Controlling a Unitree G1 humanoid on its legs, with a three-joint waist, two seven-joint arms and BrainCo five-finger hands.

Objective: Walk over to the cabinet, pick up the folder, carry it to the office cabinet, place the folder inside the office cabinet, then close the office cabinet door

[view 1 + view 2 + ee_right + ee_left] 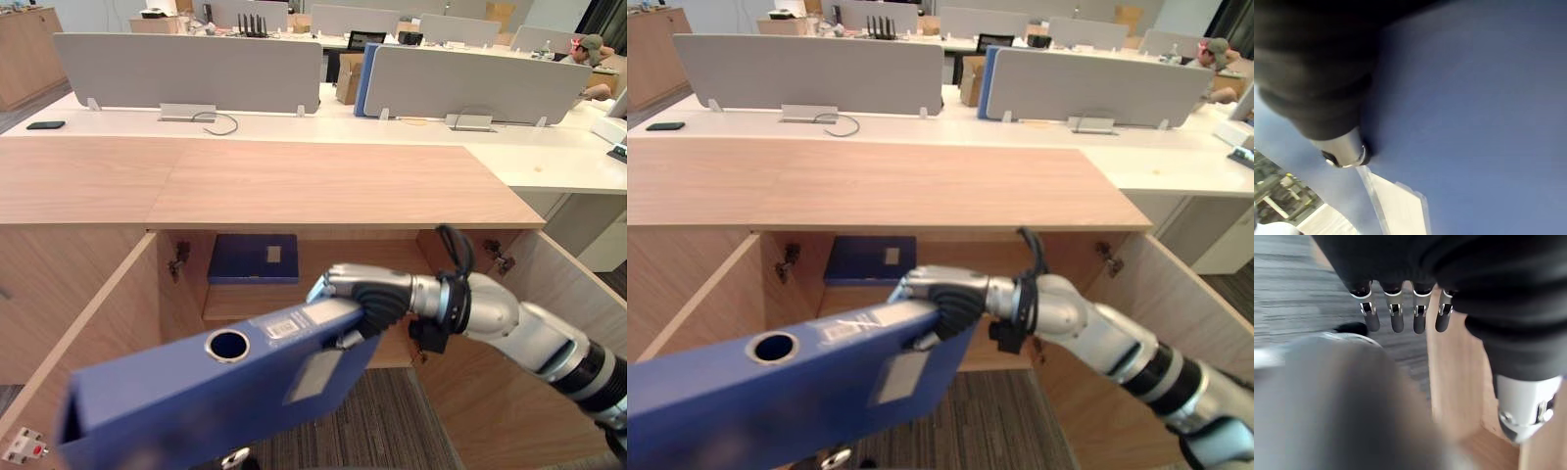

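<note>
Placing step: the right hand (367, 299), fingers curled, grips the blue lever-arch folder (196, 392) by its spine end before the open light-wood office cabinet (323, 186), left hand (1396, 316) hanging slack-fingered; next, I reckon, slide it onto the inner shelf (240, 302).

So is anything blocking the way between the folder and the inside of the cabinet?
Nothing visible. The folder in the right hand faces the open office cabinet, both doors swung wide. Another blue folder lies at the left of the shelf; its right side looks free.
</note>
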